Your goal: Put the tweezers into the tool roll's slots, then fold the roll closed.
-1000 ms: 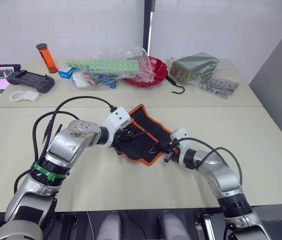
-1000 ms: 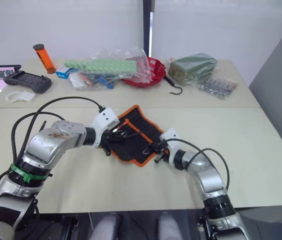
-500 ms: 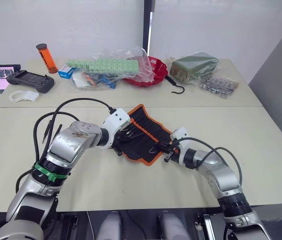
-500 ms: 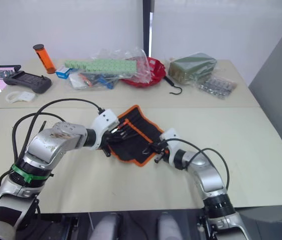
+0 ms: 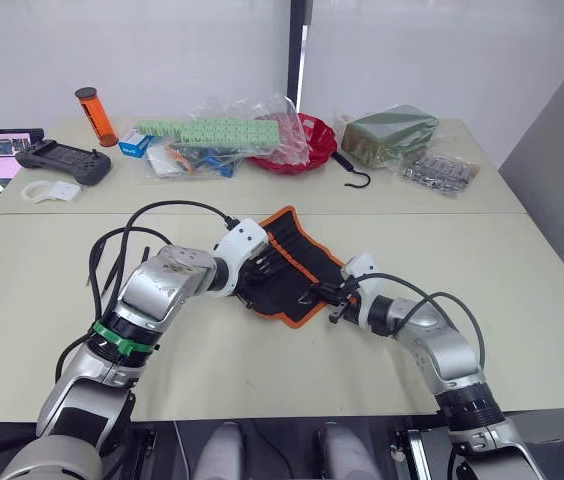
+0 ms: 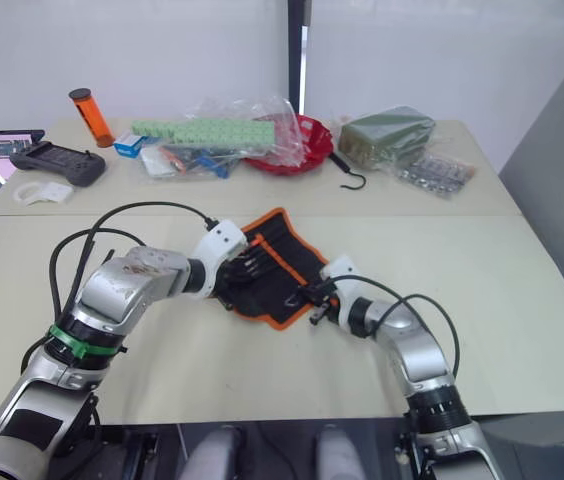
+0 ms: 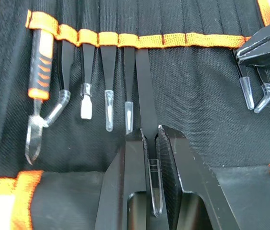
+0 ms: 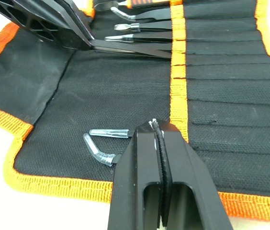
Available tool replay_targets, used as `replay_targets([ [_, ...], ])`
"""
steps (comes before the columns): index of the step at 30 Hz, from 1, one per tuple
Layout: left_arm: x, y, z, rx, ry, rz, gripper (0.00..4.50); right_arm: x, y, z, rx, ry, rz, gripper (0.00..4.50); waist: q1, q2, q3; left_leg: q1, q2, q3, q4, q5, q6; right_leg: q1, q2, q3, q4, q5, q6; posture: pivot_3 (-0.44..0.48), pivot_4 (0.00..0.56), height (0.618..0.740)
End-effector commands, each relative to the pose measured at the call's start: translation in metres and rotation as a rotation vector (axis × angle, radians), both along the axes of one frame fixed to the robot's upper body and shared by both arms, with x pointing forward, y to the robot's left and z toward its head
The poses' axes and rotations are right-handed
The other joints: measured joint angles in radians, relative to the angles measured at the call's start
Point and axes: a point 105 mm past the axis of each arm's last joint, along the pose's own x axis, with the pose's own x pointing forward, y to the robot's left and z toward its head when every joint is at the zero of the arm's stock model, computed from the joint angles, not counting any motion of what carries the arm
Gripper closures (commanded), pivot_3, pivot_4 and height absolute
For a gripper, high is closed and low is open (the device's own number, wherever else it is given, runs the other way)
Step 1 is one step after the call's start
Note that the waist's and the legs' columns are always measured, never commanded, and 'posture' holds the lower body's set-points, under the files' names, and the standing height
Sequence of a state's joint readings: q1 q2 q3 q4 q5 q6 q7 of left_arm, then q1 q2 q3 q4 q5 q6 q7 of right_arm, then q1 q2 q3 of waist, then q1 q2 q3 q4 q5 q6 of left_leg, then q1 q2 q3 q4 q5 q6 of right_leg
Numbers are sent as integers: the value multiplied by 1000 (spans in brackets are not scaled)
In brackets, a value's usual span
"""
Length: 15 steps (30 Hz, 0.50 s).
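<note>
The left gripper (image 7: 150, 143) is clamped on the capped tip of one pair of tweezers (image 7: 144, 96), whose shaft already runs up under the orange band of the slots (image 7: 140, 39). To finish this insertion well, I judge the push should run straight along the pocket's line, with no sideways twist, so the fabric does not bunch and the five neighbours (one orange-handled, four slim black) keep their seats; the fingers should release only once the shaft is as deep as the others.

The right gripper (image 8: 160, 143) has its fingers pressed together over the stems of two more capped tweezers (image 8: 104, 143) already seated in their slots, under the orange band; whether it truly pinches them I cannot tell for certain, though it looks so. These two look to be in already.

The tool roll (image 5: 287, 265) lies open and flat on the pale table (image 5: 262, 360) between the two arms. Farther back, across the table's seam, sit a black hook (image 5: 357, 180), a red bowl (image 5: 307, 140), plastic bags of parts (image 5: 217, 135), an orange canister (image 5: 92, 112) and a handheld controller (image 5: 62, 160), against a white wall.
</note>
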<state>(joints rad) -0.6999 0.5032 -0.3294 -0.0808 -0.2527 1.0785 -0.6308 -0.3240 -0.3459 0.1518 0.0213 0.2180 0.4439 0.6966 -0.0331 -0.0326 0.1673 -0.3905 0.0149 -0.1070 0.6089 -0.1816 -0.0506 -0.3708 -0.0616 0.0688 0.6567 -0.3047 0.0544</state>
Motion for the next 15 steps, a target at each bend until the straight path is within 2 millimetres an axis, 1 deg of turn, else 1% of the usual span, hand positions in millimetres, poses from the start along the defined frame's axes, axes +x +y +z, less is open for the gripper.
replay_targets([
  [1, 6, -12, 15, -22, -75, -31, 4476, -7, -7, -28, -57, 97, -17, 4500, 0, 0, 0, 0, 0, 0, 0, 0, 0, 0, 0, 0, 0, 0, 0, 0, 150, 740],
  [9, 12, -12, 4, 23, -116, -71, 4476, -9, -4, -32, -58, 108, -18, 4500, 3, 0, 0, 0, 0, 0, 0, 0, 0, 0, 0, 0, 0, 0, 0, 0, 150, 740],
  [12, 18, -11, 6, 42, -162, -96, 4476, -9, -4, -34, -61, 113, -17, 4500, 4, 0, 0, 0, 0, 0, 0, 0, 0, 0, 0, 0, 0, 0, 0, 0, 150, 740],
  [15, 21, -14, 14, 32, -175, -140, 4476, -10, -4, -35, -68, 118, -14, 4500, 6, 0, 0, 0, 0, 0, 0, 0, 0, 0, 0, 0, 0, 0, 0, 0, 150, 740],
])
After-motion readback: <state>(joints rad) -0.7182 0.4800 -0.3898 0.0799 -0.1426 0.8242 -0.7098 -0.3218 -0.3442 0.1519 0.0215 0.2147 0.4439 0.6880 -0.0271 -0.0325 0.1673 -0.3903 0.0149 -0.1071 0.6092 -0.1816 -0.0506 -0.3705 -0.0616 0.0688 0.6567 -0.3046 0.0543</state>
